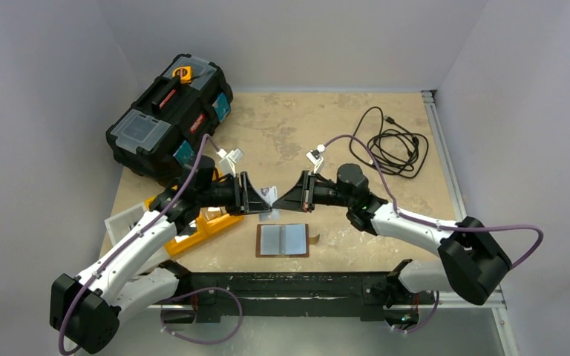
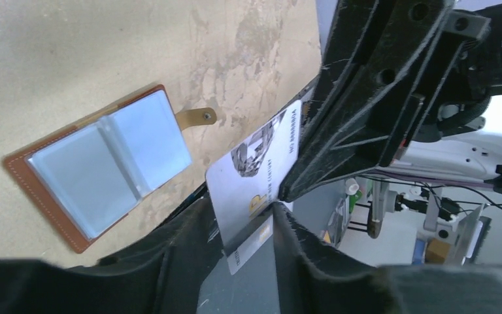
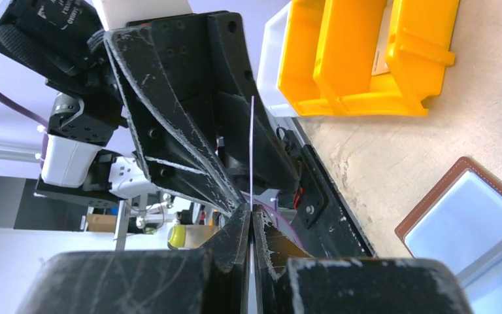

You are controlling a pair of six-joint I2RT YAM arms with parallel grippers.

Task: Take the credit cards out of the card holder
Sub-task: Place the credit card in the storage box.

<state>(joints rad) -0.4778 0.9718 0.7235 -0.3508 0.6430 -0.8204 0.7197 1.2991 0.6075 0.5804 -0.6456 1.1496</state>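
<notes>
Tabletop (image 1: 289,126): beige, mottled like stone, matte.
Back wall (image 1: 289,37), left wall (image 1: 37,111), right wall (image 1: 527,111): plain pale lilac-grey panels.
Metal rail (image 1: 445,163): runs along the table's right edge.
Black toolbox (image 1: 167,115): far left corner, lid shut, orange tape measure on top.
Coiled black cable (image 1: 393,144): far right.
Yellow bins (image 1: 208,226) and a white bin (image 1: 122,222): near left.
Light: even and soft, faint shadows.
Blurred equipment (image 2: 431,222): beyond the near edge.

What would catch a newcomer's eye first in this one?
The two grippers meet tip to tip above mid-table: the right gripper pinches a white card, whose other end sits between the parted fingers of the left gripper. Toward the near edge, the brown card holder lies open flat on the table.
</notes>
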